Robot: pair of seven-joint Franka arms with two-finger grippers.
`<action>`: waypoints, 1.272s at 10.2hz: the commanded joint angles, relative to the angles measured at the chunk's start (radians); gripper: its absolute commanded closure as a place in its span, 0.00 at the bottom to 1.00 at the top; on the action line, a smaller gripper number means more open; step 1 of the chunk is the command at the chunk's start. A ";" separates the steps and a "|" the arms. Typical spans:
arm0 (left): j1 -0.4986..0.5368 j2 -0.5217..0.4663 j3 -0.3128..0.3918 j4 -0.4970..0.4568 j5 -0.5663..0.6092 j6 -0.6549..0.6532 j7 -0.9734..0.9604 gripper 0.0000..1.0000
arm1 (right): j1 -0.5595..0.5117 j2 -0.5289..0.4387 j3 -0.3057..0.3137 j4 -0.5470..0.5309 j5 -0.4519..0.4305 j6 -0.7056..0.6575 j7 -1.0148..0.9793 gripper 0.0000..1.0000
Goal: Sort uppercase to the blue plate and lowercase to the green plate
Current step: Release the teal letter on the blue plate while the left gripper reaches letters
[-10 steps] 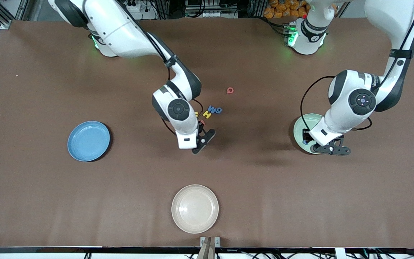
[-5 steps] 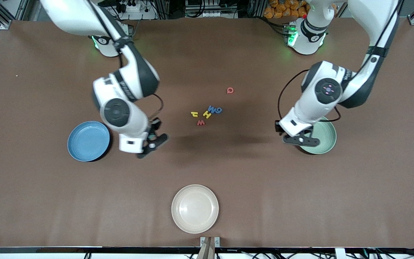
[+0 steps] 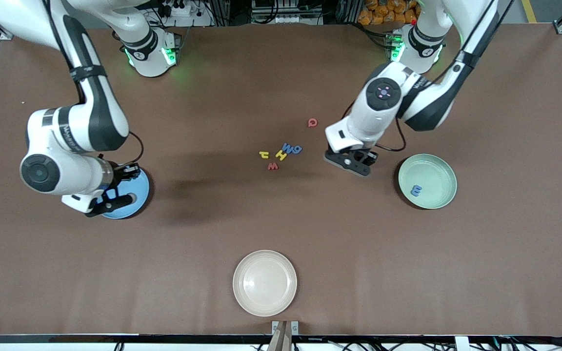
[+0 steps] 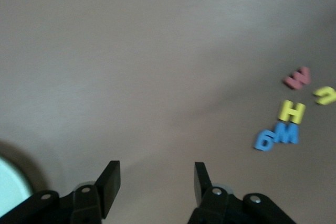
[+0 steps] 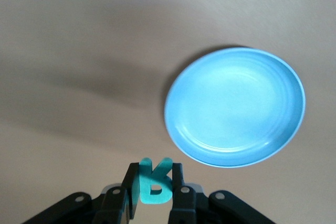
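Blue plate (image 3: 130,197) sits mid-left of the front view under the right gripper (image 5: 153,192) pinching the teal R (image 5: 155,183), green plate (image 3: 427,181) mid-right, left gripper (image 3: 354,163) spread above bare table beside the letter cluster (image 3: 281,153).

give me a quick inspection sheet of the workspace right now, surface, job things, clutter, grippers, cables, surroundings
surface: brown table, flat.
job's things: blue m in green plate; blue plate holds nothing that shows; yellow h, yellow H, blue M, blue g-shaped letter and red w clustered mid-table; red Q apart, nearer the bases.
clutter: cream plate, nearest the front camera.
grippers: right gripper shut on teal R, over the blue plate's edge; left gripper open, holding nothing, between cluster and green plate.
cables: black cable looped at the right wrist.
surroundings: equipment past the table's edge.
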 commanded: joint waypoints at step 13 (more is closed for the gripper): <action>-0.584 0.385 0.267 0.417 0.210 0.100 0.298 0.20 | -0.058 -0.097 -0.063 -0.073 -0.016 0.195 0.005 0.00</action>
